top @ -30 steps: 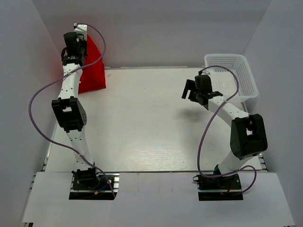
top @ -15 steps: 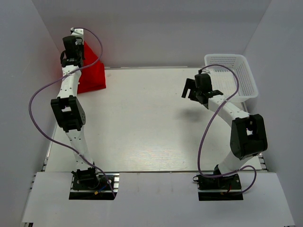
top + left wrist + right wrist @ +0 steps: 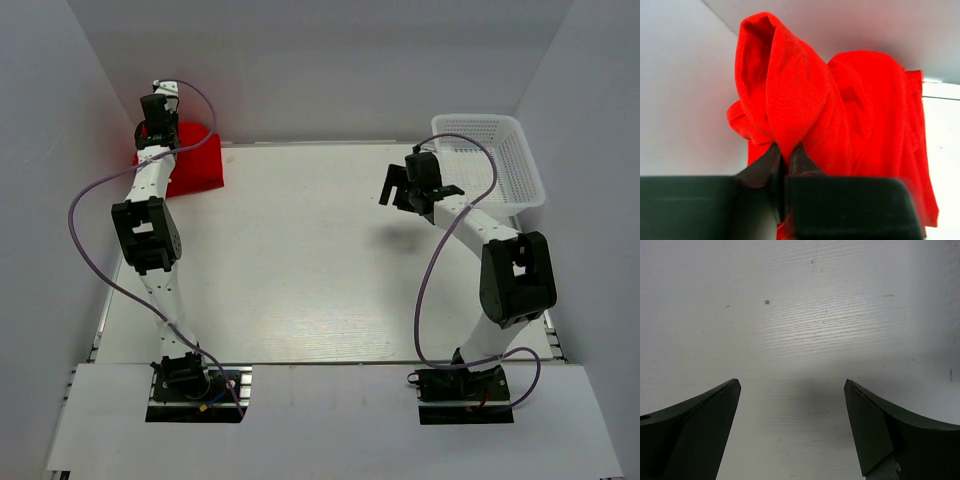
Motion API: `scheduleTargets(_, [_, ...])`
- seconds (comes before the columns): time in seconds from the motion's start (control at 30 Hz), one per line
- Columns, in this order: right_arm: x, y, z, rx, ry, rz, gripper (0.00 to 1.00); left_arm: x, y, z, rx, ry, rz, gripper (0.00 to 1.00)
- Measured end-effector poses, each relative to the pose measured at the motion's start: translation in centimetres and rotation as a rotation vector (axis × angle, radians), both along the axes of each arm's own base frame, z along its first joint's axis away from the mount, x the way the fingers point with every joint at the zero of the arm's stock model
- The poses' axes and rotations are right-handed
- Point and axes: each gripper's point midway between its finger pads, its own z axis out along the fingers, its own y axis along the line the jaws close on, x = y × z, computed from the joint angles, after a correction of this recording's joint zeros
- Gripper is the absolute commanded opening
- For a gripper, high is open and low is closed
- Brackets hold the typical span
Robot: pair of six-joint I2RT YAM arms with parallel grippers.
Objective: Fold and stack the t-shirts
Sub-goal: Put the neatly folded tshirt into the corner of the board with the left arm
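Far-left corner: left gripper (image 3: 785, 152) is pinched tight on a fold of the bunched red t-shirt (image 3: 840, 105). Right gripper (image 3: 792, 390), spread wide and empty, hovers well apart by the basket (image 3: 500, 150), so the left arm is nearer.

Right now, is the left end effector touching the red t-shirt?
Touching. The left wrist view shows the left end effector closed on a fold of the red t-shirt, with no gap.

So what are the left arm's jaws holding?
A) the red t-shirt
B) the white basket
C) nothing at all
A: in the left wrist view the left jaws are pinched shut on a fold of the red t-shirt.
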Motion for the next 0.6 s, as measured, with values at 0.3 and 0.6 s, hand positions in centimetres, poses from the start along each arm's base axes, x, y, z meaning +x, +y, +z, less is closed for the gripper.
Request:
scheduleTargets(0.3, [0.6, 0.2, 0.4, 0.005, -0.010, 0.003, 0.90, -0.7, 1.7, 0.3, 0.028, -0.005, 0.094, 1.00])
scheduleTargets(0.6, [0.5, 0.5, 0.5, 0.008, -0.010, 0.014, 0.90, -0.3, 1.2, 1.0, 0.009, -0.028, 0.080, 1.00])
